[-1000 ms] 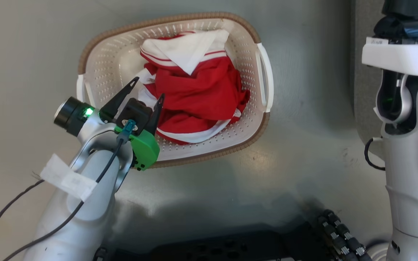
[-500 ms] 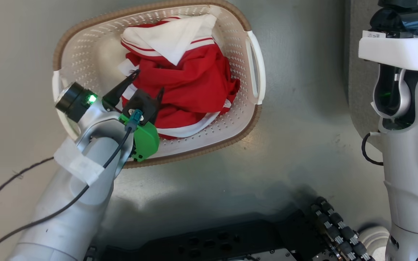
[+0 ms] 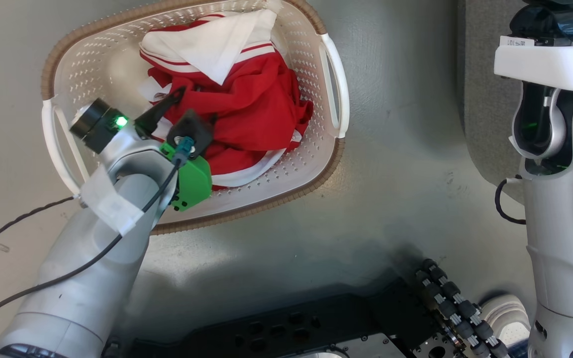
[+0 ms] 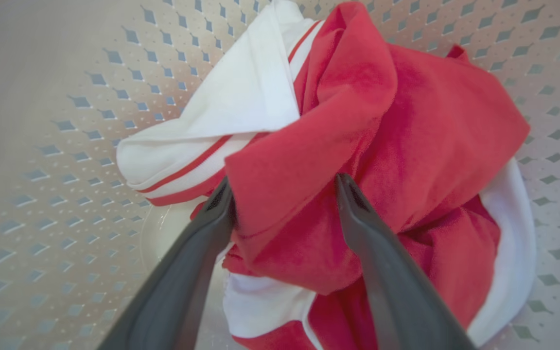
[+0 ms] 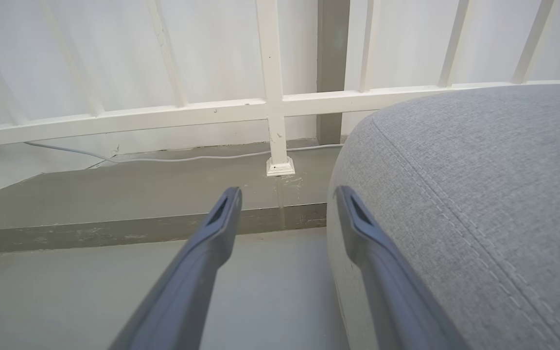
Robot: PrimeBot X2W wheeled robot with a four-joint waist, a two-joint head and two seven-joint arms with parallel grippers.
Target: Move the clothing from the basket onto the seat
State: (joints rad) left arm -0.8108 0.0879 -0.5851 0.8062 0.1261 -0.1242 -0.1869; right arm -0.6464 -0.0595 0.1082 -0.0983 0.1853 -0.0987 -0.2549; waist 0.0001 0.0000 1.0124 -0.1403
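The left tool [image 4: 284, 184] has dipped down into the basket [image 3: 92, 64], upper left of the frame. Its fingers [image 4: 197, 243] are apart around a red fold of the clothing [image 3: 246, 99], not squeezing yet. A grab looks next.

Left arm [image 3: 92, 248] stretches forward, wrist angled down; left jaws spread apart, right jaws parted too.

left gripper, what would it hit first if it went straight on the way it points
The red fold of the clothing: the left gripper has its open fingers on either side of that fold, so cloth comes first. Behind it is the perforated plastic of the basket, though the pile's depth is unclear.
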